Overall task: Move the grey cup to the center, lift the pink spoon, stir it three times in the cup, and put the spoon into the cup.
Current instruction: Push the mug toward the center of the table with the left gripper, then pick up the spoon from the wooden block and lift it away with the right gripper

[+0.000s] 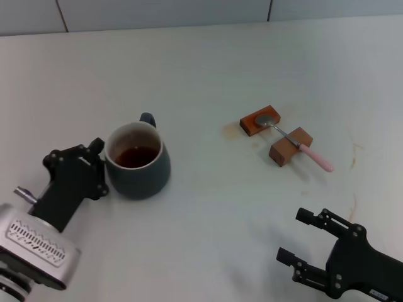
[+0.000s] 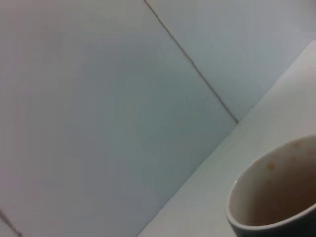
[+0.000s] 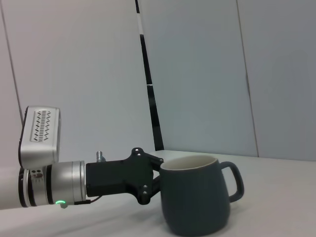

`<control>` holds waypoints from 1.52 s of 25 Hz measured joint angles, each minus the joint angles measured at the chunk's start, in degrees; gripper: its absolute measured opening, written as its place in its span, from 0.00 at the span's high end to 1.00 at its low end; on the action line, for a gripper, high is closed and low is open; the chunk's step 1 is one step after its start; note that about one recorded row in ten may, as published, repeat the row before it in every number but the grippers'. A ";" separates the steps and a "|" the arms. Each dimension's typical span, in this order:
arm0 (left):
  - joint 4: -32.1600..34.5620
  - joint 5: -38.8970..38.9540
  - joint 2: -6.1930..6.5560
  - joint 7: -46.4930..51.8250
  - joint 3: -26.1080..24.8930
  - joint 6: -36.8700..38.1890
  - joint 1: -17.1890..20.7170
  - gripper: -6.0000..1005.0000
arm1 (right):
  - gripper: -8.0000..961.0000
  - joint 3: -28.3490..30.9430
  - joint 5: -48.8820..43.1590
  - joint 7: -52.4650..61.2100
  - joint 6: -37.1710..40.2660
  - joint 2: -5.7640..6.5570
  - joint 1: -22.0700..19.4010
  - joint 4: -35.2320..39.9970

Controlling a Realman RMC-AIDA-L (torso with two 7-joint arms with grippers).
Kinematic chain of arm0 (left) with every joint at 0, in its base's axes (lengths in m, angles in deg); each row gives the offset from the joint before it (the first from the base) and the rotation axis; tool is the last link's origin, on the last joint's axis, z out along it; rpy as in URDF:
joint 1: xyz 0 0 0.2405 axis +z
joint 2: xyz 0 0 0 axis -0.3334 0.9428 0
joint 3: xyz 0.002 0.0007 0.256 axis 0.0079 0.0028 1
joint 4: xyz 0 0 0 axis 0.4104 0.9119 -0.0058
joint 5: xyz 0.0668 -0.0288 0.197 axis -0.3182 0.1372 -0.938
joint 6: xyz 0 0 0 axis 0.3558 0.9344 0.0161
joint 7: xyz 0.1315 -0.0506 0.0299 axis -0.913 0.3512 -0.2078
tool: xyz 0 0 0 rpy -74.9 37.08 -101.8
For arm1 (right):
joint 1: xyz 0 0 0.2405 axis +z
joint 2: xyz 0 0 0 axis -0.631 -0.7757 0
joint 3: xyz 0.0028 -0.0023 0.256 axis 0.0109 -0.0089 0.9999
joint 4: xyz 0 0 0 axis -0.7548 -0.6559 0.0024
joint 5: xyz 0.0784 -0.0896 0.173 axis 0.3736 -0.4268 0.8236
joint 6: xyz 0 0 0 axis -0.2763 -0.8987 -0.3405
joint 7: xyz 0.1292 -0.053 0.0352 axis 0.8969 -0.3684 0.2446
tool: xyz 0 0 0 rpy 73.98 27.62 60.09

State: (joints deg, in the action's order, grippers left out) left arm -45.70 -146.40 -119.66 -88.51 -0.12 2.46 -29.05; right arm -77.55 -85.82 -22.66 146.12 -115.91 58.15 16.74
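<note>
The grey cup [image 1: 137,161] stands upright on the white table [image 1: 208,69], at about 9 o'clock from the middle of the head view. Its loop handle points toward 12 o'clock, and dark brown liquid sits inside its pale interior.

The left gripper [image 1: 101,165] is positioned at the cup's 9 o'clock side. Its black fingers reach the cup wall at the rim. In the right wrist view, the left gripper [image 3: 154,180] meets the side of the cup [image 3: 196,200] opposite the handle; whether the fingers clamp the wall or only rest against it cannot be told. The left wrist view shows only the cup's rim and inner wall [image 2: 276,192] close to the camera.

The pink spoon [image 1: 296,144] lies at about 3 o'clock from the cup, well apart from it. Its metal bowl rests on one brown wooden block [image 1: 259,120], and its neck crosses a second block [image 1: 290,146]. The pink handle extends past that block toward 4 o'clock.

The right gripper [image 1: 296,238] hovers at 5 o'clock of the view, fingers spread apart and holding nothing.
</note>
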 joint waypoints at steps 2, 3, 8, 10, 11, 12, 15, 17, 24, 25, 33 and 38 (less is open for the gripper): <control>-1.70 1.79 0.00 -0.09 2.40 -0.66 -0.01 1.00 | 0.21 0.05 0.00 0.00 0.00 0.00 -0.05 -0.02; -2.19 2.25 0.00 -0.09 3.07 -0.93 -0.01 1.00 | 0.21 0.05 0.00 0.01 0.00 0.00 -0.07 -0.04; -5.29 5.51 0.01 0.40 9.37 -1.94 -0.84 1.00 | 0.21 0.07 0.00 0.09 -0.05 0.00 -0.07 -0.12; -5.78 7.07 0.00 0.77 11.92 -2.18 -1.73 1.00 | 0.21 0.11 0.00 0.14 -0.14 0.00 -0.06 -0.11; -5.94 8.47 0.01 2.23 14.44 -2.43 -3.12 1.00 | 0.21 0.14 0.00 0.29 -0.18 -0.04 -0.05 -0.05; -5.94 8.47 0.01 2.23 14.44 -2.43 -3.12 1.00 | 0.21 0.14 0.00 0.29 -0.18 -0.04 -0.05 -0.05; -5.63 8.98 0.00 6.40 17.09 -2.86 -5.38 1.00 | 0.22 0.16 0.01 0.99 -0.20 -0.08 0.01 0.11; -5.55 9.00 0.00 8.71 17.77 -2.98 -6.18 1.00 | 0.22 0.19 0.13 1.58 -0.19 -0.08 0.02 0.16; -1.93 7.91 1.13 26.22 16.38 6.24 -4.62 1.00 | 0.22 0.02 5.27 13.98 1.64 1.52 -0.24 -0.13; -0.50 6.81 1.43 29.06 16.38 7.63 -4.93 0.96 | 0.22 -0.07 5.64 16.06 1.80 1.86 -0.33 -0.07; 14.71 -12.76 1.44 41.95 16.54 20.02 -9.57 0.70 | 0.23 0.17 7.90 31.73 1.64 4.77 -0.93 1.25; 16.29 -13.36 1.21 42.78 16.60 20.59 -9.80 0.54 | 0.23 -0.14 14.04 39.91 -1.49 5.57 -1.71 2.04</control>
State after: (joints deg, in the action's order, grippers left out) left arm -29.40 -159.76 -118.45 -45.72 16.48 23.05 -38.85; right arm -77.69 -71.78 17.25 144.64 -110.35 56.45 18.78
